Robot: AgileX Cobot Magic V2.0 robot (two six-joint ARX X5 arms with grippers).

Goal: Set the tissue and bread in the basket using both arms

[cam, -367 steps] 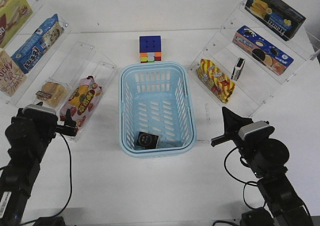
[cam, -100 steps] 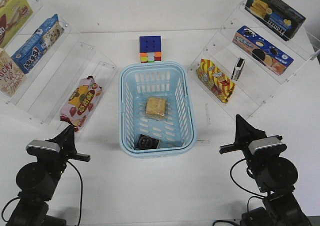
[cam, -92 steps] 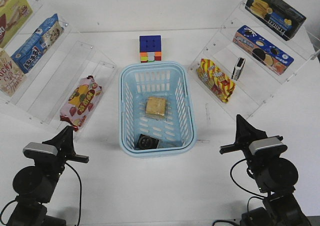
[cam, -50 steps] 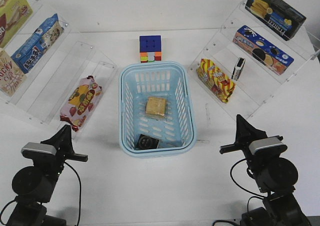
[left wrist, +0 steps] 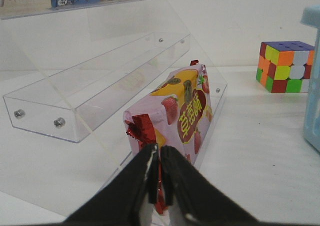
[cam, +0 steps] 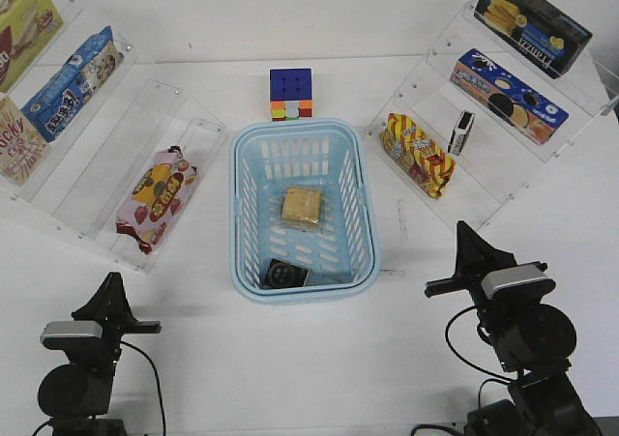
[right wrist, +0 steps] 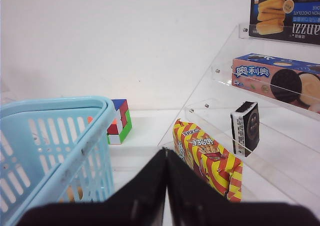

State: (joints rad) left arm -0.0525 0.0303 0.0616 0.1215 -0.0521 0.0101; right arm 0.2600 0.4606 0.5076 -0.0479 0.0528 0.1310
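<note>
Front view shows soft, light bread (cam: pixel 301 206) and tissue (cam: pixel 283 274) in the basket (cam: pixel 368 225), left gripper (cam: pixel 113 294) and right gripper (cam: pixel 468 243) pinched closed on nothing

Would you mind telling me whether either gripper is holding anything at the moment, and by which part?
Nothing is held: the left gripper and right gripper are both shut and empty; the bread and tissue lie in the basket.

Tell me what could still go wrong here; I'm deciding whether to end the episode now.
Little seems at risk: the bread and the tissue both lie inside the basket.
1. The left gripper is shut and points at the strawberry snack packet on the acrylic shelf; a forward move could nudge it.
2. The right gripper, also shut, sits near the basket wall, so a swing might bump it.
</note>
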